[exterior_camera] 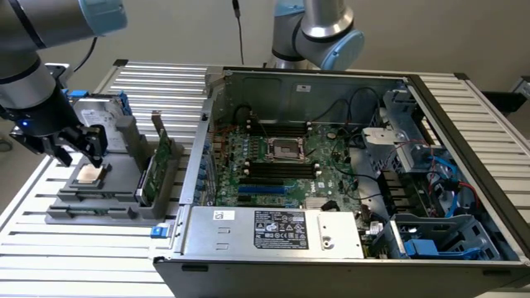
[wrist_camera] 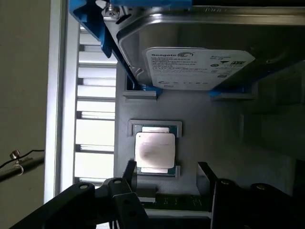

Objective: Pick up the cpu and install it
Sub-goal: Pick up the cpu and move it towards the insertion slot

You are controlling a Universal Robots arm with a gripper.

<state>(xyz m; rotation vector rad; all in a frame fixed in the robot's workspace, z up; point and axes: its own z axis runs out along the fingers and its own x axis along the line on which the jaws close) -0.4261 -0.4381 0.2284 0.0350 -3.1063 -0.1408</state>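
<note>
Jaws spread wide on my feed, gripping nothing, hovering just above cpu (exterior_camera: 89, 175). Cpu lying flat in pocket of grey holder (exterior_camera: 99, 208), next to hard drive (exterior_camera: 98, 115), on counter (exterior_camera: 66, 254) at exterior view's left of PC case (exterior_camera: 273, 87).

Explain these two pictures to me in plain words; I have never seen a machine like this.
The grey jointed machine is a robot arm ending in a gripper, a two-fingered claw. One picture comes from a camera off the arm, overlooking the slatted table; the other from a camera on the arm's wrist, looking down past the fingers. On the table sit an opened computer case and a grey holder. The holder carries a hard drive and the cpu, a small silvery square chip. The gripper is open, holds nothing, and hovers just above the cpu.
</note>
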